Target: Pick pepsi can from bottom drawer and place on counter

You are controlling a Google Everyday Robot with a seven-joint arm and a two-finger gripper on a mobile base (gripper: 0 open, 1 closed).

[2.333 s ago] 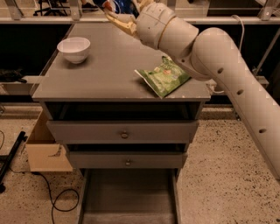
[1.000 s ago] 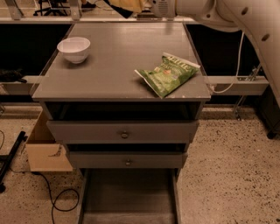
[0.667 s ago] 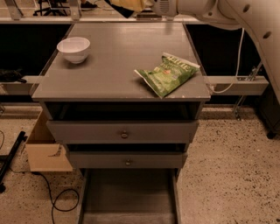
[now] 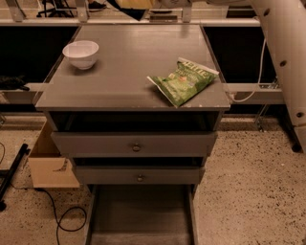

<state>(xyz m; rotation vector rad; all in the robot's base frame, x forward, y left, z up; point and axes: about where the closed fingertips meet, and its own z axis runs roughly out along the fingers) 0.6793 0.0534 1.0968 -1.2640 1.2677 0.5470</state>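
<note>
The grey counter (image 4: pixel 125 67) tops the drawer cabinet. The bottom drawer (image 4: pixel 141 217) is pulled out at the foot of the cabinet, and the part of its floor that shows is bare. No pepsi can shows anywhere in view. My gripper (image 4: pixel 134 5) is at the top edge of the view, above the counter's far edge, and is mostly cut off. My white arm (image 4: pixel 282 52) runs down the right side.
A white bowl (image 4: pixel 81 53) stands at the counter's far left. A green chip bag (image 4: pixel 184 80) lies near its front right corner. Two upper drawers with round knobs (image 4: pixel 136 147) are slightly open. A cardboard box (image 4: pixel 50 165) and cables lie on the floor at the left.
My arm has lifted up and back from over the counter. The gripper has turned but is still at the top border of the view. The bowl and bag have not moved.
</note>
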